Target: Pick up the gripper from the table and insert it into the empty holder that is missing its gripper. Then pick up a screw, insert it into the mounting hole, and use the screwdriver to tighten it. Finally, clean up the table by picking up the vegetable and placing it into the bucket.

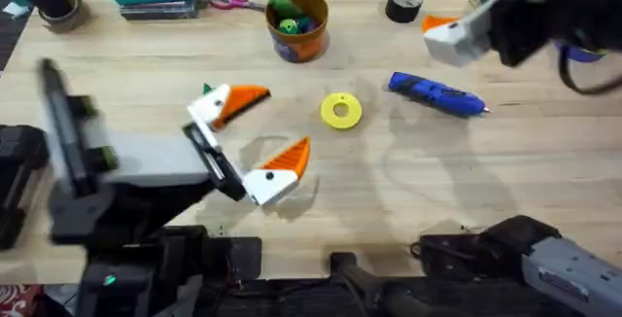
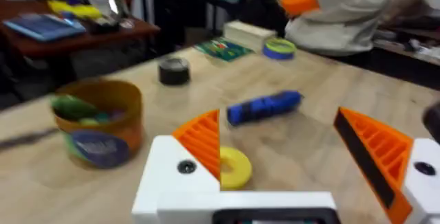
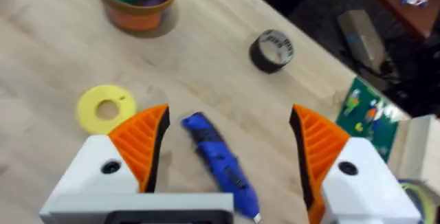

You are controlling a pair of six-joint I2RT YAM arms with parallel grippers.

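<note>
Now, right end effector [image 3: 227, 155]: hovering wide open, holding nothing.
Screwdriver [image 3: 220, 161]: lying between its fingers; likely stiff, light, slippery; gripping mid-barrel suits.

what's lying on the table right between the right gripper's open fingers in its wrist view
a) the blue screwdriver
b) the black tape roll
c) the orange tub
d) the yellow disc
a: in the right wrist view the blue screwdriver lies on the wood between the two orange-tipped fingers of the right gripper, while the yellow disc sits outside them.
</note>
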